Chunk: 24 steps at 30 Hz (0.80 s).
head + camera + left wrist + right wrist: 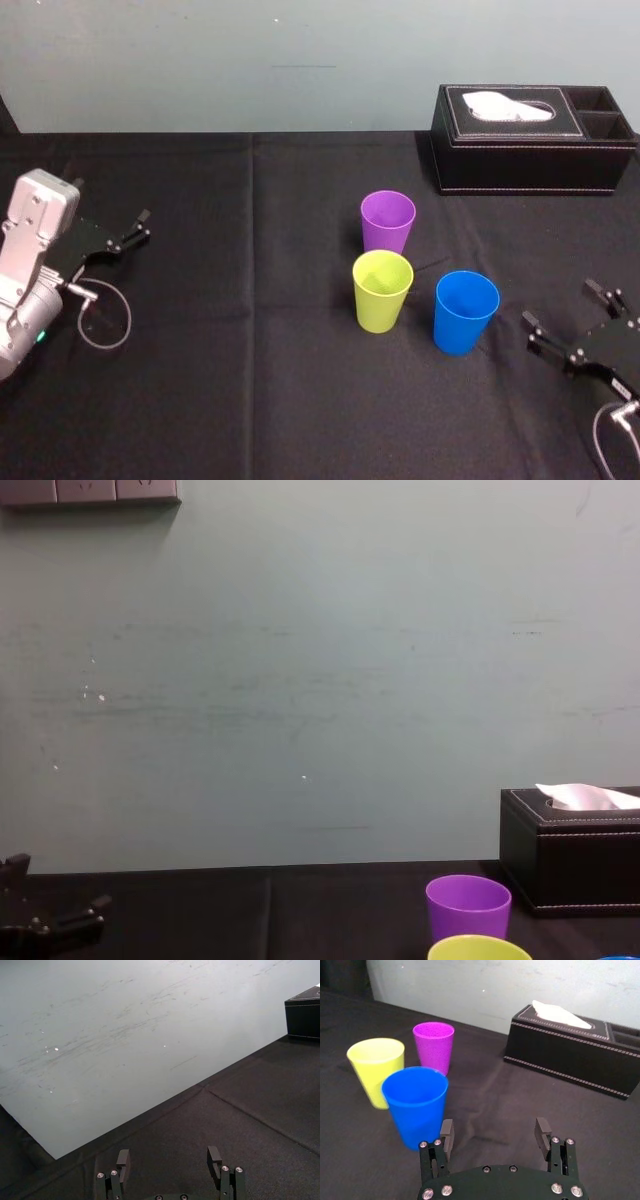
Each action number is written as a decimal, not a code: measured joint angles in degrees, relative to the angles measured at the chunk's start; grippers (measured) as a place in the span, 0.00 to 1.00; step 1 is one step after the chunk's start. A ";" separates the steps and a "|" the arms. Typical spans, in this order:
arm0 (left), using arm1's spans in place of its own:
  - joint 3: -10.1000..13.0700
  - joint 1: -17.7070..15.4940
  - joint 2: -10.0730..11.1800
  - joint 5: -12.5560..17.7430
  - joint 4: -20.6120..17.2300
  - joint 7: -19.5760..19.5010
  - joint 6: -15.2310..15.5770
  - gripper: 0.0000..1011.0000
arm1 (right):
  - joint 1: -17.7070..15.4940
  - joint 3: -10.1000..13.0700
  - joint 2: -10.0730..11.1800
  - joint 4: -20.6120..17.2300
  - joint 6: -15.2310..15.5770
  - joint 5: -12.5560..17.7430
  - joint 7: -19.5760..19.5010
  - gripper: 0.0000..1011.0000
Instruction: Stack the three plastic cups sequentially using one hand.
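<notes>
1. At the desk's near right corner, my right gripper (493,1132) moves low with its fingers apart and nothing between them.
2. The blue tapered plastic cup (466,312) stands just left of those fingers, near but not touching. In the right wrist view it sits off to one side of the gap, not in line with it.
3. Its long axis is vertical, mouth up, so I judge a side-on grasp needs the fingers swung left to straddle the wall.
4. The yellow-green tapered plastic cup (382,291) stands just beyond the blue one to the left, apart from it. The purple tapered plastic cup (387,221) stands right behind the yellow-green one, toward the wall.
5. All three cups are upright, empty and separate, none nested yet.
6. The right arm is plainly the nearer. My left gripper (138,228), fingers apart too, is parked at the far left, well apart from the cups.
7. The black stitched tissue box (530,125) sits at the back right of the black-clothed desk (250,400), a white tissue poking from its slot.
</notes>
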 joint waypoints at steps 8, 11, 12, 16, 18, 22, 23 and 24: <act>0.00 0.00 0.00 0.00 0.00 0.00 0.00 1.00 | -2.24 0.02 -0.74 -0.41 -1.09 -0.47 1.83 0.99; 0.00 0.00 0.00 0.00 0.00 0.00 0.00 1.00 | -2.56 -0.19 -1.22 -0.70 -1.18 -0.48 2.69 0.99; 0.00 0.00 0.00 0.00 0.00 0.00 0.00 1.00 | -2.60 -0.32 -1.50 -0.83 -1.20 -0.46 3.14 0.99; 0.00 0.00 0.00 -0.01 0.00 0.00 0.00 1.00 | -2.59 -0.66 -2.21 -1.14 -1.21 -0.41 4.22 0.99; 0.00 0.00 0.00 0.00 0.00 0.00 0.00 1.00 | -2.52 -0.76 -2.47 -1.24 -1.15 -0.37 4.59 0.99; 0.00 0.00 0.00 0.00 0.00 0.00 0.00 1.00 | -2.13 -1.12 -3.35 -1.46 -0.56 -0.25 5.73 0.99; 0.00 0.00 0.00 0.00 0.00 0.00 0.00 1.00 | -2.03 -1.17 -3.52 -1.46 -0.44 -0.24 5.87 0.99; 0.00 0.00 0.00 0.00 0.00 0.00 0.00 1.00 | -2.03 -1.17 -3.52 -1.46 -0.44 -0.24 5.87 0.99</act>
